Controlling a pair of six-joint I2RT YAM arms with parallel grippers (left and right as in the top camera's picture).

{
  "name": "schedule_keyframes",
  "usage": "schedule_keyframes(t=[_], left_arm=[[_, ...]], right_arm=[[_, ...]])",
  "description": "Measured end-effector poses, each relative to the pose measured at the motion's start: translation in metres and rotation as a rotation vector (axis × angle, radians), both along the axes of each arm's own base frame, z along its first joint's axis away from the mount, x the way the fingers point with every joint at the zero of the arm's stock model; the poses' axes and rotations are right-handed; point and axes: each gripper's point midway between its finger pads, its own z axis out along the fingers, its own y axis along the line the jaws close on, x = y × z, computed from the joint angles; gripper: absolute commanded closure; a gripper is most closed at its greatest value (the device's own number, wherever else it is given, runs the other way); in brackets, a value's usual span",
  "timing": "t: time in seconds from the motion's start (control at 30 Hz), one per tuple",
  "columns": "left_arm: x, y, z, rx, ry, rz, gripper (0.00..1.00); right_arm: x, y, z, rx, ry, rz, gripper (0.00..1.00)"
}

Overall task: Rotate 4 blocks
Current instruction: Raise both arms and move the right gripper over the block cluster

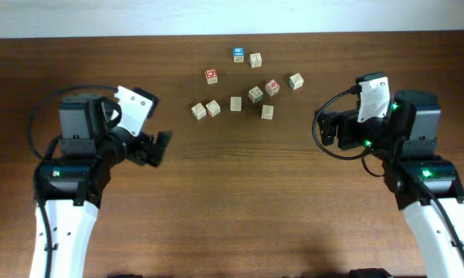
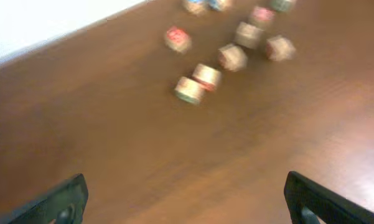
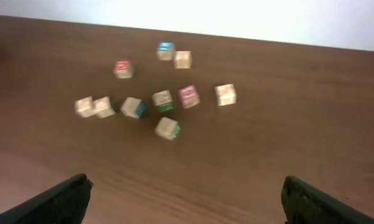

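While both arms are held up over the left and right sides of the table, I'm gripping nothing. Left gripper is standing spread wide and empty, pointing right toward the table's middle. On the left wrist cam its dark fingers are framing bare wood only. Right gripper is likewise standing fully apart and empty, pointing left. On the right wrist cam its fingers are sitting in the bottom corners with nothing between them.

The blocks are lying in a loose cluster at the far centre of the table, well apart from both grippers. I'm counting seven pale wooden ones overhead, so I can't tell which four are the task's.

- Left pair is sitting side by side, touching or nearly so.
- Lone block is lying just right of that pair.
- Near block is lying closest to my side.
- Rightmost block is sitting apart from the others.
- Far block is sitting just beside the blue-faced cube.

Of the red-faced cubes, one is lying at the cluster's left. The second red cube is lying just beside the central pale block. Prints are coming through too small or blurred to read on any cam.
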Motion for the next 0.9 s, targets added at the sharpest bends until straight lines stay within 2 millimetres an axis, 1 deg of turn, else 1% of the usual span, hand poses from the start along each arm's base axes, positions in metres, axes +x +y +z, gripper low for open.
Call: schedule_keyframes(t=[0.03, 0.13, 0.17, 0.2, 0.27, 0.3, 0.37, 0.4, 0.43, 0.5, 0.53, 0.6, 0.63, 0.7, 0.77, 0.83, 0.9], left_arm=[[-0.008, -0.009, -0.005, -0.041, 0.043, -0.039, 0.01], [-0.017, -0.019, -0.008, -0.088, 0.083, -0.080, 0.01], [-0.017, -0.021, -0.008, -0.096, 0.083, -0.087, 0.01], [-0.010, -0.020, -0.007, -0.112, 0.077, -0.065, 0.01], [0.003, -0.010, -0.012, -0.118, 0.093, 0.037, 0.01], [0.011, 0.000, -0.018, -0.107, 0.120, 0.117, 0.01], [0.017, 0.015, -0.027, -0.081, 0.178, 0.235, 0.01], [0.024, 0.024, -0.022, -0.072, 0.187, 0.302, 0.01], [0.033, 0.031, -0.015, -0.068, 0.194, 0.364, 0.01], [0.045, 0.037, -0.011, -0.064, 0.207, 0.417, 0.01], [0.050, 0.039, -0.014, -0.064, 0.216, 0.432, 0.01], [0.056, 0.042, -0.028, -0.053, 0.255, 0.457, 0.01], [0.057, 0.042, -0.030, -0.053, 0.260, 0.464, 0.01], [0.061, 0.042, -0.027, -0.060, 0.241, 0.466, 0.01], [0.062, 0.042, -0.026, -0.062, 0.234, 0.466, 0.01], [0.062, 0.042, -0.026, -0.062, 0.235, 0.466, 0.01], [0.062, 0.045, -0.026, -0.068, 0.235, 0.495, 0.00]], right_arm=[[-0.002, 0.007, 0.002, 0.024, 0.000, 0.033, 0.02], [-0.008, 0.018, 0.000, 0.066, 0.023, 0.089, 0.02], [-0.009, 0.020, -0.005, 0.077, 0.045, 0.103, 0.02], [-0.007, 0.023, -0.014, 0.089, 0.082, 0.111, 0.02], [-0.006, 0.024, -0.030, 0.107, 0.185, 0.104, 0.02], [0.002, 0.025, -0.032, 0.110, 0.233, 0.100, 0.02], [0.005, 0.025, -0.026, 0.083, 0.335, 0.079, 0.02], [0.018, 0.028, -0.012, 0.056, 0.338, 0.073, 0.02], [0.027, 0.030, -0.003, 0.030, 0.360, 0.067, 0.02], [0.040, 0.029, -0.001, 0.005, 0.386, 0.051, 0.02], [0.046, 0.028, -0.003, 0.000, 0.392, 0.045, 0.02], [0.055, 0.028, -0.022, -0.004, 0.445, 0.035, 0.02], [0.059, 0.028, -0.024, -0.002, 0.438, 0.035, 0.02], [0.069, 0.033, -0.015, 0.025, 0.386, 0.051, 0.00], [0.077, 0.036, -0.010, 0.046, 0.353, 0.042, 0.02], [0.079, 0.036, -0.011, 0.039, 0.357, 0.008, 0.04], [0.081, 0.041, -0.020, 0.012, 0.375, -0.020, 0.04]])
